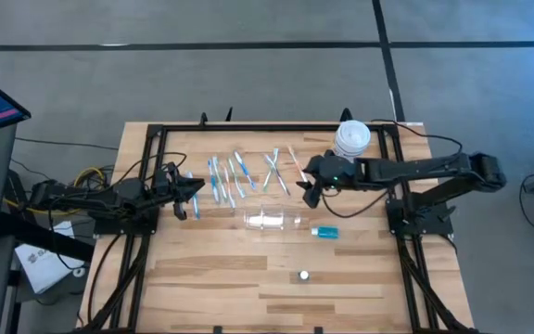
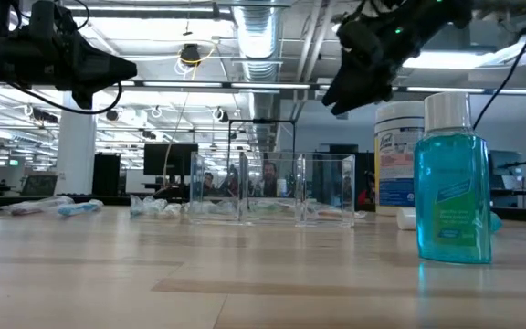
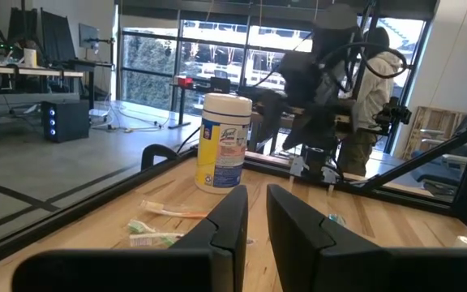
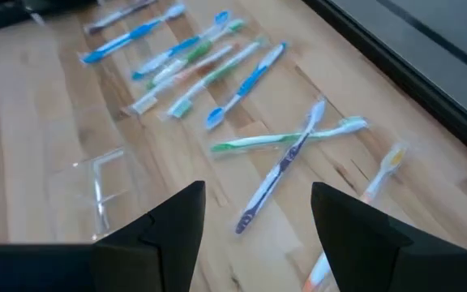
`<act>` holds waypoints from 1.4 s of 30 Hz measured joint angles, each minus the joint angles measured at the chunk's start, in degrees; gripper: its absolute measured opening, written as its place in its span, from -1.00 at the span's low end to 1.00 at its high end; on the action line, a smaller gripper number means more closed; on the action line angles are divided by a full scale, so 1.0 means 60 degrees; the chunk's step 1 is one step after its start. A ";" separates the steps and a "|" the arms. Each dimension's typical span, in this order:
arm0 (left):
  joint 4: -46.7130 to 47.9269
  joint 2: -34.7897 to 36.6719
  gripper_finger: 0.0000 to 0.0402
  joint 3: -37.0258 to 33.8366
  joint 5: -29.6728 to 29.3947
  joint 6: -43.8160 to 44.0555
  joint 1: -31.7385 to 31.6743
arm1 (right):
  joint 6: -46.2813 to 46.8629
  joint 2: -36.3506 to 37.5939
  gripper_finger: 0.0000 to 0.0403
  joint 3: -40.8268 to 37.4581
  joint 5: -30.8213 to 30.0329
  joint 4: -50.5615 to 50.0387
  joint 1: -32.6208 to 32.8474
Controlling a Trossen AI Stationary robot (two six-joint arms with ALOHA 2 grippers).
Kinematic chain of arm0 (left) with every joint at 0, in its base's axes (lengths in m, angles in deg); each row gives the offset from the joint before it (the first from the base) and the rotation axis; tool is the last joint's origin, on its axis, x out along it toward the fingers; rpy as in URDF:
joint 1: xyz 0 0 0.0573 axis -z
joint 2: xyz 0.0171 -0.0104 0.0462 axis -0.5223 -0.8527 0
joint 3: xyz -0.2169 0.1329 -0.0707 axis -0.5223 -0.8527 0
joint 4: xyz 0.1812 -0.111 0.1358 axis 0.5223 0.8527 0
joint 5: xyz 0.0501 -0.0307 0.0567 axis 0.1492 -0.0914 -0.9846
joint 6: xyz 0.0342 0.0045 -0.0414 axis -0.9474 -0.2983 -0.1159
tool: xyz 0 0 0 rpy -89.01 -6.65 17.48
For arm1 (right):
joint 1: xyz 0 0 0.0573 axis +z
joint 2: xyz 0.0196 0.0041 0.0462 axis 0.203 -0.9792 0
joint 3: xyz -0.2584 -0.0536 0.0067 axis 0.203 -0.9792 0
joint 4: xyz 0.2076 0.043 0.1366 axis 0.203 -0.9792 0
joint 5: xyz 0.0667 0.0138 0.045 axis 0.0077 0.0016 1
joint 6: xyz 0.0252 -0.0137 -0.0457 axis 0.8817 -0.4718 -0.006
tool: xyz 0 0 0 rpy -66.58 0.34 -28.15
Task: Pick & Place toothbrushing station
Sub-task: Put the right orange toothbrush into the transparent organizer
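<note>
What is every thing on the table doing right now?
Toothbrushes: lying scattered flat on the table.
Clear holder: lying on the table, nothing in it.
Blue bottles: one on its side, one upright, caps on.
White tub: upright, lid shut.
Left gripper: narrow gap, empty.
Right gripper: open above the toothbrushes.

About ten toothbrushes [image 1: 239, 173] lie scattered on the bench [image 1: 211, 269]. One clear holder [image 1: 273, 220], two blue bottles [image 1: 324, 232] and one white tub [image 1: 351, 139] are there too.
</note>
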 joint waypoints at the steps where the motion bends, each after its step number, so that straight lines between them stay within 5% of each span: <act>1: -0.0001 -0.0003 -0.78 0.0001 0.0000 0.0000 0.0000 | -0.0028 -0.0135 0.08 0.0089 0.0144 -0.0091 -0.0115; 8: -0.0014 -0.0003 -0.78 0.0001 0.0000 0.0000 0.0001 | -0.0034 -0.1070 0.08 0.0682 0.0884 -0.0564 -0.0901; 25: -0.0044 0.0000 -0.78 -0.0001 0.0000 0.0000 0.0000 | -0.0056 -0.3099 0.08 0.2178 0.0913 -0.2111 -0.1956; 42: -0.0066 -0.0072 -0.78 -0.0001 0.0000 0.0000 -0.0008 | -0.0038 -0.3860 0.08 0.2212 0.0826 -0.2183 -0.2635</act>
